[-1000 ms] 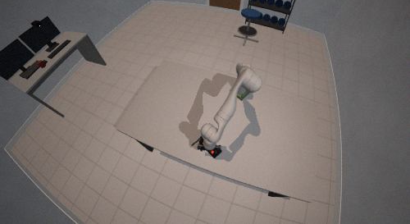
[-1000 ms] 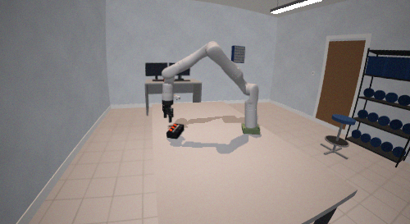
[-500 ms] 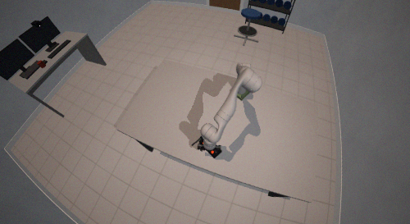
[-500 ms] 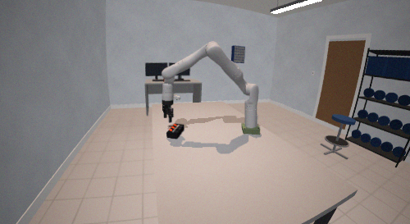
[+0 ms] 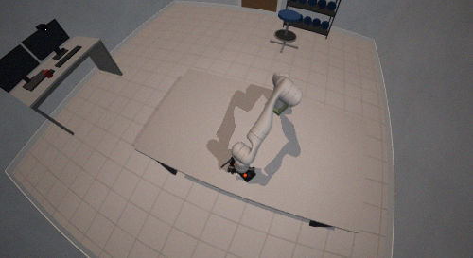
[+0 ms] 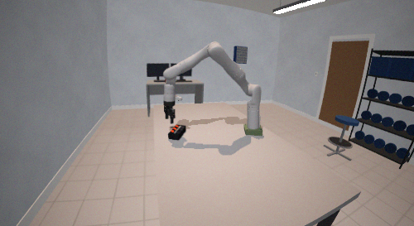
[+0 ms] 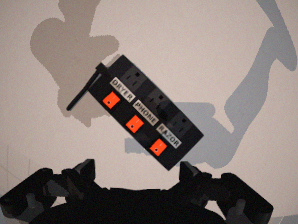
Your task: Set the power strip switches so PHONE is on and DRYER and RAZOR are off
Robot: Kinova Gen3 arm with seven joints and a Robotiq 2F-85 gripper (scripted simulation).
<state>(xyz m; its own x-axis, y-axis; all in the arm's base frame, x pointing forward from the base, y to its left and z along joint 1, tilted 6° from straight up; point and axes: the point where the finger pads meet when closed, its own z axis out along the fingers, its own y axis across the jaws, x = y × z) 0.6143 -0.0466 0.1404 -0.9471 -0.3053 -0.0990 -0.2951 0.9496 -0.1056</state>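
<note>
one power strip [image 7: 141, 112] with three orange switches [image 7: 135, 123] lies on the desk [image 6: 232, 166]; fingers wide open, holding nothing.

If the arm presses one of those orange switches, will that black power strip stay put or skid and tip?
The power strip lies flat with its switches up, so tipping seems unlikely. It looks rigid and small beside the open gripper, so probably light: an off-centre push may slide or turn it on the smooth table.
</note>
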